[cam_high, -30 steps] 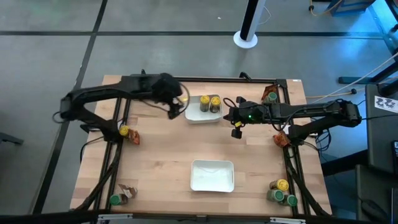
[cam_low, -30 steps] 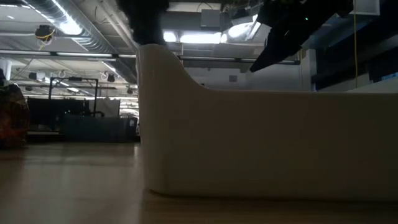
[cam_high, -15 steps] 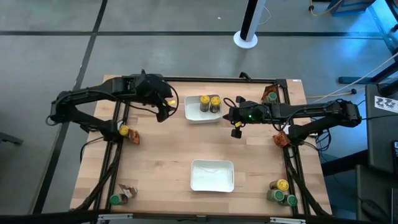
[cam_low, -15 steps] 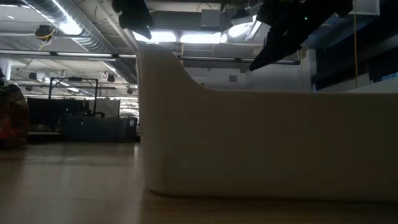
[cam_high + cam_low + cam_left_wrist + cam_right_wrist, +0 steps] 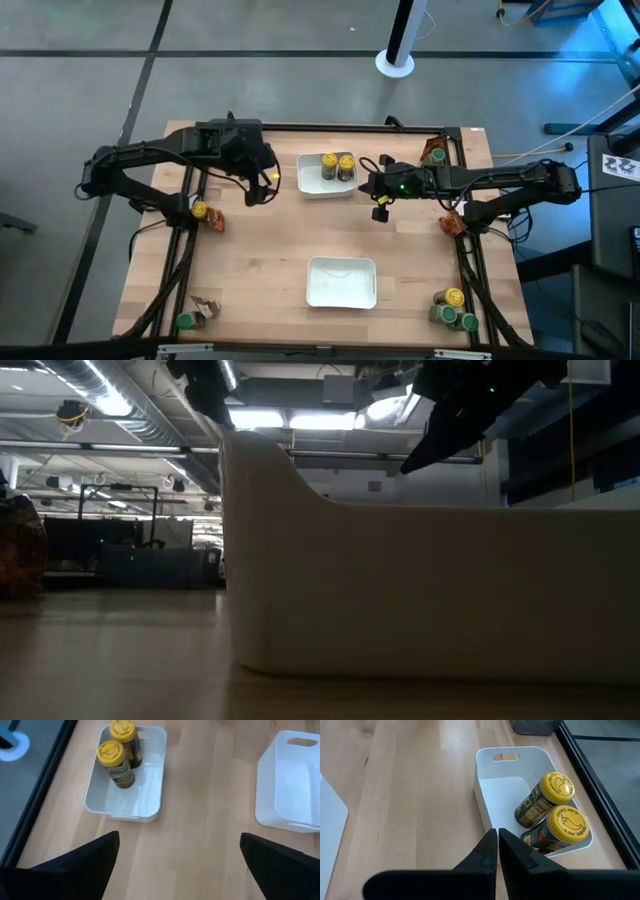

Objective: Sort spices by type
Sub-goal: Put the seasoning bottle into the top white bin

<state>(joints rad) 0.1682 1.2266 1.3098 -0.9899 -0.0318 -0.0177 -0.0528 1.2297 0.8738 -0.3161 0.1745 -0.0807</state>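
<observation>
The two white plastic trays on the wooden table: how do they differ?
The far white rectangular tray, between the arms, holds two yellow-lidded jars standing side by side; the near white rectangular tray holds nothing. The far one looks smaller, the near one larger. Both are white, with rounded corners.

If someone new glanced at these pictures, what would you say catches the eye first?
Two yellow-lidded jars stand together in the far white tray, between the open left gripper and the shut right gripper. The near tray sits empty, with other jars scattered at the table's corners.
</observation>
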